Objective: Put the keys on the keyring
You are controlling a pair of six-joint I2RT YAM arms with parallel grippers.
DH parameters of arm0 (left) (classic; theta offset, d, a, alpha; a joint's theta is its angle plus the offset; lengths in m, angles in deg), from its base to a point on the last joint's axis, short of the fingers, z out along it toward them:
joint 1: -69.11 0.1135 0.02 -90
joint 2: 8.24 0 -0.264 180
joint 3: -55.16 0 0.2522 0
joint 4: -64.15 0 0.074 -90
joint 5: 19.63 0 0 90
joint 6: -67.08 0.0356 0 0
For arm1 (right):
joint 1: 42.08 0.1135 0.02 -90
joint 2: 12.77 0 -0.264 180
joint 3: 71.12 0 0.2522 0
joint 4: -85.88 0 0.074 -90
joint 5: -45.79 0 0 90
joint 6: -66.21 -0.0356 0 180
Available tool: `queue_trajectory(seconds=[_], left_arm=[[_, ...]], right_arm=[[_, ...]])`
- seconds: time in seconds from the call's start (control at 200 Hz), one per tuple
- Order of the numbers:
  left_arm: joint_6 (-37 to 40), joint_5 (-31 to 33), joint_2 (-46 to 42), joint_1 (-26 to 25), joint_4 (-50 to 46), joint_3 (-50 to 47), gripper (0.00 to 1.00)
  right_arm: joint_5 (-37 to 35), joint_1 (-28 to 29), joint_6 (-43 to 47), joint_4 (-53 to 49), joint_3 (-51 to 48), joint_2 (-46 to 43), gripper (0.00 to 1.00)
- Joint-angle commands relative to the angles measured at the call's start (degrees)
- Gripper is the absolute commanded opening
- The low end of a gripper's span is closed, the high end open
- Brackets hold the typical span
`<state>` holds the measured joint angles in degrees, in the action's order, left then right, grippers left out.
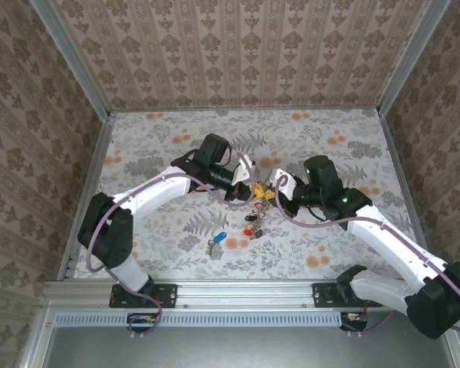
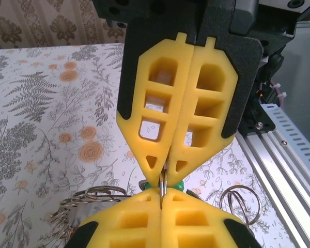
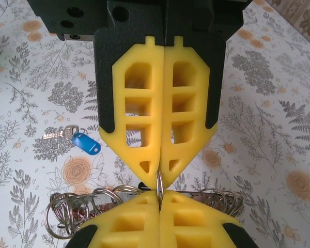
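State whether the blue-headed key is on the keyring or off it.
Off. The blue-headed key lies alone on the table, apart from the keyring pinched by the left gripper and right gripper.

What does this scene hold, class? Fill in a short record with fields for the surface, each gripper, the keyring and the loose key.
surface: floral-patterned table
left gripper: shut, pinching the keyring's wire at its tips
right gripper: shut on the same wire, tip to tip with the left gripper
keyring: held between both grippers over mid-table, coloured key heads bunched by the tips
loose key: blue-headed key lying on the table, nearer the arm bases, apart from the keyring
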<state>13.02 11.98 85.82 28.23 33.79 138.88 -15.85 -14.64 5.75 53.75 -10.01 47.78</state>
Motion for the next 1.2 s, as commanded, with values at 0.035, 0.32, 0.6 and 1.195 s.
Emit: queue_trajectory(seconds=[0.035,0.32,0.6,1.195], left_arm=[[-4.31,-4.15,-0.78,0.54,7.07,-1.8,0.0],[-10.94,-9.56,-2.31,1.0,18.24,-4.89,0.0],[-14.8,-11.56,-2.3,1.26,24.31,-6.35,0.0],[-1.93,-1.11,-0.3,0.72,4.15,-1.29,0.23]], right_arm=[[1.55,0.14,-2.1,9.37,-3.37,-3.84,0.05],[3.96,-2.34,-7.74,19.4,-10.44,-2.84,0.16],[6.71,-5.18,-10.52,24.12,-12.98,-2.72,0.14],[6.85,-4.09,-1.95,5.82,-1.52,-0.46,0.0]])
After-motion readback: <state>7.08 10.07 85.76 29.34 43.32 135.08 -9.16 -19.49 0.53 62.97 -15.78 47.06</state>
